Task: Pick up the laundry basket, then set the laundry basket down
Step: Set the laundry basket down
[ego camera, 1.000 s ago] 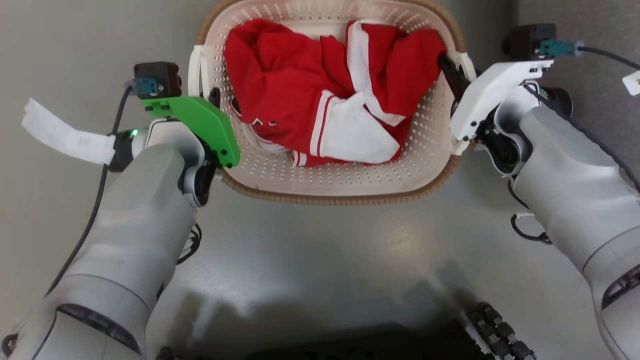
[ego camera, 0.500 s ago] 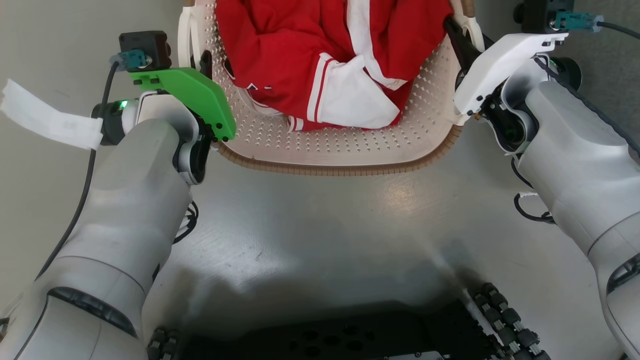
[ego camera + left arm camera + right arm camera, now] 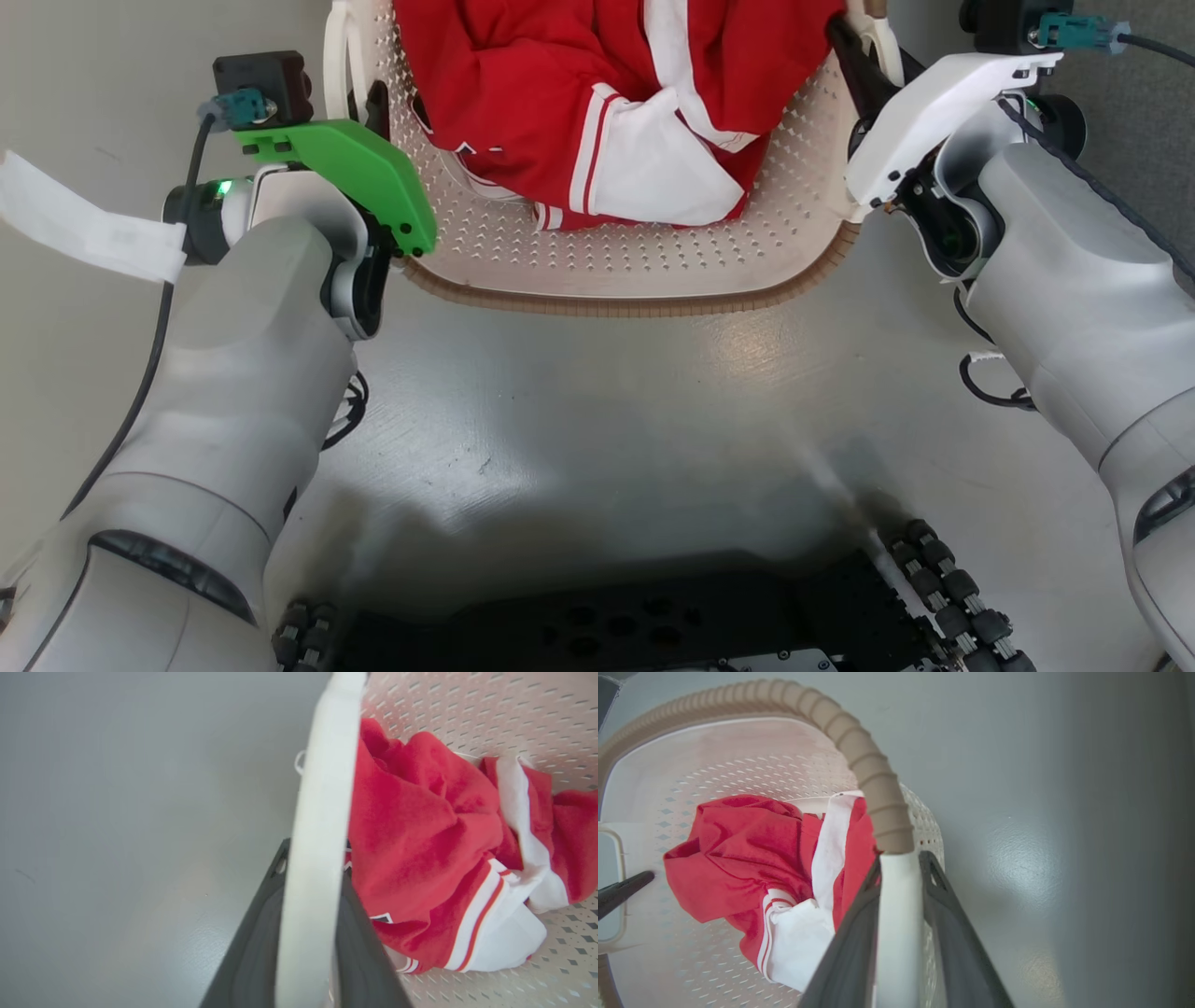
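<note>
Head view: laundry basket (image 3: pixel 635 271) at top centre between both arms, bare grey floor (image 3: pixel 597 401) open along its near rim; left wrist view: left gripper (image 3: pixel 314 868) pinching the basket's white handle (image 3: pixel 322 788), red-and-white garment (image 3: pixel 420 849) inside; right wrist view: right gripper (image 3: pixel 901 868) clamped on the other handle (image 3: pixel 899 933), open floor beyond.

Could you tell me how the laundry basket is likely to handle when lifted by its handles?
The laundry basket looks like rigid perforated plastic, so probably stiff and light. The loose red-and-white garment may shift a little; gripping both sides should limit tipping.
</note>
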`<state>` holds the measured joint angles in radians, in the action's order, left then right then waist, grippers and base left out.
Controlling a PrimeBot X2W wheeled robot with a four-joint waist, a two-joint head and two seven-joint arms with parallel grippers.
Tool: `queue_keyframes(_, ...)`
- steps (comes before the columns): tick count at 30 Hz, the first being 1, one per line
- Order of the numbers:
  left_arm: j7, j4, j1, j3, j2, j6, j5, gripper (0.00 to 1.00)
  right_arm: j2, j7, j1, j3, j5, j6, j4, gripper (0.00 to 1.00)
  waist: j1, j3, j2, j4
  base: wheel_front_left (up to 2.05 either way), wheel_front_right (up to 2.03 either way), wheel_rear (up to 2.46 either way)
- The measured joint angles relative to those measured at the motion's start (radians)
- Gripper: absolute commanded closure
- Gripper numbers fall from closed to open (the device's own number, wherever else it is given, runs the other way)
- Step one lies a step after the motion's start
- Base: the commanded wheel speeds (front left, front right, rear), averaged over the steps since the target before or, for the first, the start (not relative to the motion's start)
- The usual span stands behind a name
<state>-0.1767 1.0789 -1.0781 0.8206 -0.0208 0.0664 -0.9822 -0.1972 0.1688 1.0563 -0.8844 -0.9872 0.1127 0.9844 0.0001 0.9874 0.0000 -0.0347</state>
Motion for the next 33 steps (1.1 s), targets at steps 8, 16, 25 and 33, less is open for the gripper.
queue_keyframes(8, -0.011, 0.012, -0.027, 0.009, -0.001, 0.009, -0.001, 0.0, 0.009, 0.022, 0.001, -0.007, -0.003, 0.012, 0.018, 0.0, -0.0001, 0.0, 0.0, -0.001, 0.0, 0.0, 0.0)
queue_keyframes(16, -0.014, 0.023, -0.028, 0.013, -0.001, 0.009, -0.017, 0.0, 0.013, 0.035, 0.002, -0.022, -0.008, 0.012, 0.025, 0.0, -0.0001, -0.005, 0.0, -0.002, 0.0, 0.0, 0.0)
queue_keyframes(25, -0.015, 0.049, -0.028, 0.03, -0.001, 0.007, -0.026, 0.0, 0.02, 0.05, 0.002, -0.035, -0.013, 0.012, 0.044, 0.0, -0.0001, -0.033, 0.0, -0.006, 0.0, 0.0, 0.0)
queue_keyframes(33, -0.026, 0.086, -0.019, 0.057, -0.001, 0.004, -0.025, 0.0, 0.037, 0.057, -0.002, -0.044, -0.029, 0.012, 0.06, 0.0, -0.0001, -0.077, 0.0, -0.013, 0.0, 0.0, 0.0)
